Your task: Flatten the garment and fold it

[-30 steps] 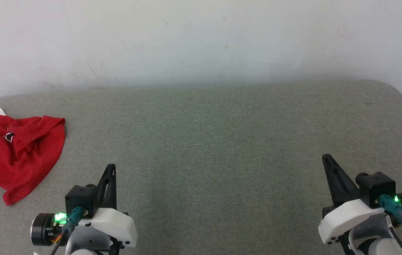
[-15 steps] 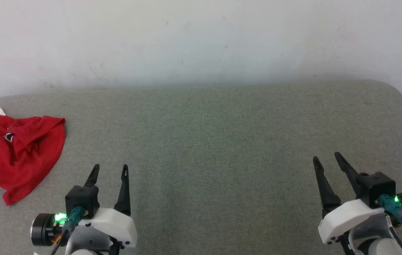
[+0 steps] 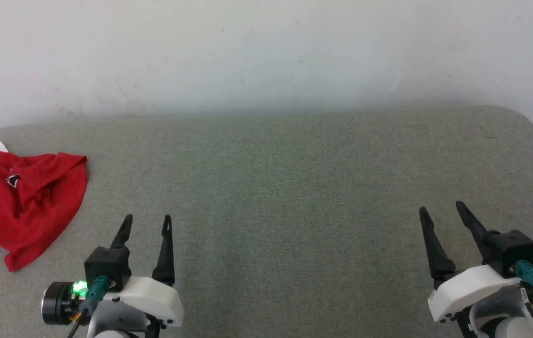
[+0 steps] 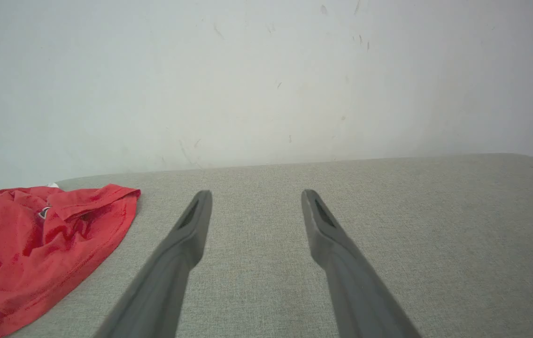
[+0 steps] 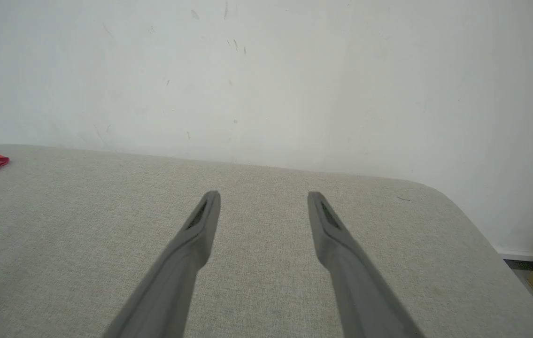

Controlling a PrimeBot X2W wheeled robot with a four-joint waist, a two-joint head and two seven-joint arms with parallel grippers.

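Red garment (image 3: pixel 24 202) lies crumpled at the tabletop's (image 3: pixel 294 188) left edge. Empty, spread wide: left claw (image 3: pixel 147 218), right claw (image 3: pixel 441 207), neither touching it. Suggest: pinch a free edge, drag centreward.

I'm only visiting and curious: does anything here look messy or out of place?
The red shirt lies crumpled in a heap at the left edge of the grey fabric surface, not spread flat. The left hand and right hand are open, holding nothing, apart from it. Nothing else looks odd.
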